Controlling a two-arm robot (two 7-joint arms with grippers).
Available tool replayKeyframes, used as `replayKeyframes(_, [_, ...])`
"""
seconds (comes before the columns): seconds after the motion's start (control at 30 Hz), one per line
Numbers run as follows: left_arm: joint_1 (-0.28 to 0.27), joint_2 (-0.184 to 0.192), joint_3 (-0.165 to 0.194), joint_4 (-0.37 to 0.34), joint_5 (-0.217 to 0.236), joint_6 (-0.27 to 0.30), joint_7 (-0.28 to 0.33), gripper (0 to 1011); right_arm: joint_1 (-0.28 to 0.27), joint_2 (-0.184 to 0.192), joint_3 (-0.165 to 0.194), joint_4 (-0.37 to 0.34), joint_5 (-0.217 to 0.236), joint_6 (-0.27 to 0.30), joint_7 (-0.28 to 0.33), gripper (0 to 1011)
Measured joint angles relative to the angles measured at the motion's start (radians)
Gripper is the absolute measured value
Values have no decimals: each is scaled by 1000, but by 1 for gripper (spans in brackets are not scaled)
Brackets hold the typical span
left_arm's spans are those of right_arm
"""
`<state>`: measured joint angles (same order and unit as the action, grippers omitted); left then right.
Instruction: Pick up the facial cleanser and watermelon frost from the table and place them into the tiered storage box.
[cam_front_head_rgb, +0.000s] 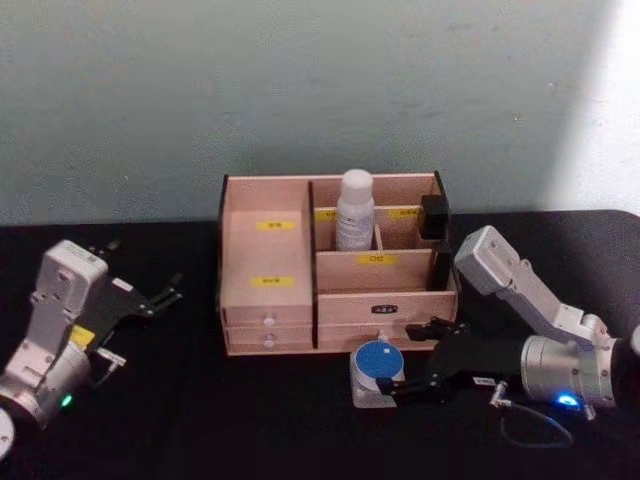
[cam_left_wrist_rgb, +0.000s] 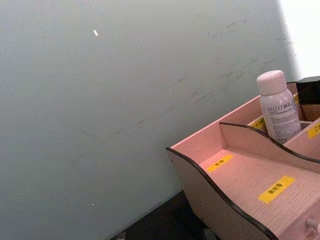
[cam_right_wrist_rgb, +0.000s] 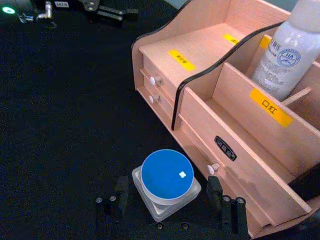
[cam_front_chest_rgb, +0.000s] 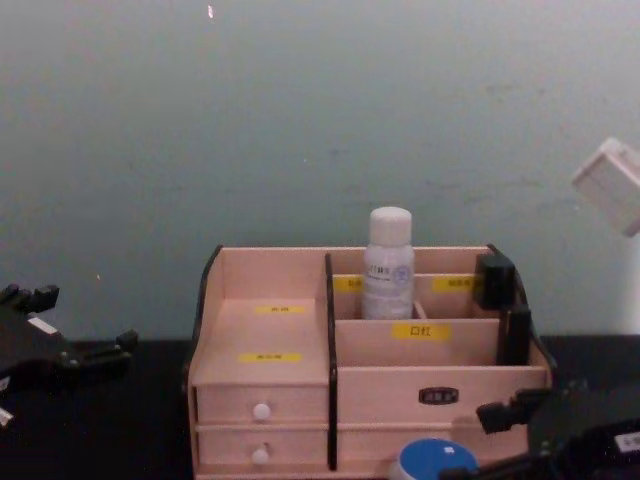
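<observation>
The tiered storage box (cam_front_head_rgb: 262, 255) (cam_left_wrist_rgb: 235, 200) (cam_right_wrist_rgb: 200, 45) (cam_front_chest_rgb: 265, 330) stands at the middle of the black table. A white bottle, the facial cleanser (cam_front_head_rgb: 355, 212) (cam_left_wrist_rgb: 277, 110) (cam_right_wrist_rgb: 285, 55) (cam_front_chest_rgb: 389, 265), stands upright in a rear compartment. On the table just in front of the drawers sits the watermelon frost (cam_front_head_rgb: 377, 362) (cam_right_wrist_rgb: 166, 175) (cam_front_chest_rgb: 430, 462), a small clear square jar with a blue round lid. My right gripper (cam_front_head_rgb: 400, 365) (cam_right_wrist_rgb: 166, 197) is open, with a finger on either side of the jar and small gaps to it. My left gripper (cam_front_head_rgb: 168, 290) (cam_front_chest_rgb: 80, 330) rests open at the left, apart from the box.
A black item (cam_front_head_rgb: 433, 217) (cam_front_chest_rgb: 493, 280) sits at the box's right rear corner. Two white-knobbed drawers (cam_right_wrist_rgb: 154, 89) face the front left. A grey-green wall rises close behind the box. Bare black tabletop (cam_front_head_rgb: 180, 400) lies between the arms.
</observation>
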<state>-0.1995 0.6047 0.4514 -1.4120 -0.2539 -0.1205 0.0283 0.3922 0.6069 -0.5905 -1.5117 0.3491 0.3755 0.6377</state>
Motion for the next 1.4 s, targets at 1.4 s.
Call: replayKeyframes(1.4, [0,0,0,0,0,0,0,1001,77,-69,-70,117,-21,0,-7,1000])
